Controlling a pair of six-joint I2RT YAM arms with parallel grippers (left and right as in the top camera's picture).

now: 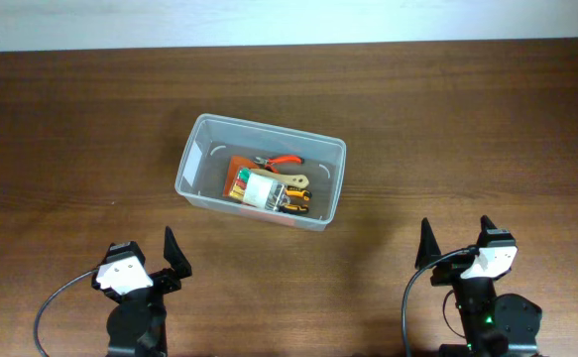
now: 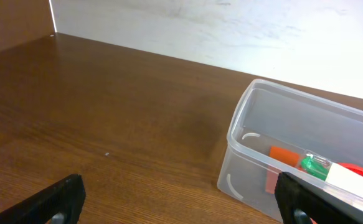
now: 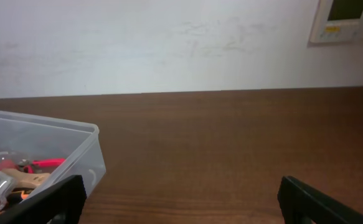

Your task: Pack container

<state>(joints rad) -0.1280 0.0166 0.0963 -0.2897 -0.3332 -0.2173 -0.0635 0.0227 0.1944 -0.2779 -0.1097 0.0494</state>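
The container, a clear rectangular plastic bin, stands on the brown wooden counter, and every place below is given from it. Its long axis runs nearly across the overhead view, tipped a little so that its right end sits closer to the arms.

Both arms are on its near side, the left still and the right moving. The left fingers are off its near-left corner, and the right fingers are well apart from its near-right corner. So the bin lies ahead and to the right of the left arm, and ahead and to the left of the right arm. The left arm looks the nearer of the two.

Both pairs of fingers are spread wide with nothing between them, as each wrist view also shows.

Inside the bin, toward its right half, lie red-handled pliers against the far wall. A small white box of coloured pieces lies in the middle, and orange-and-black tools are by the near wall.

No loose item shows on the counter outside the bin, so the packing looks finished or close to it.

I can read no brand or label on the bin or the tools. In the right wrist view a white wall panel hangs well to the right of the bin, and its markings are too small to read.
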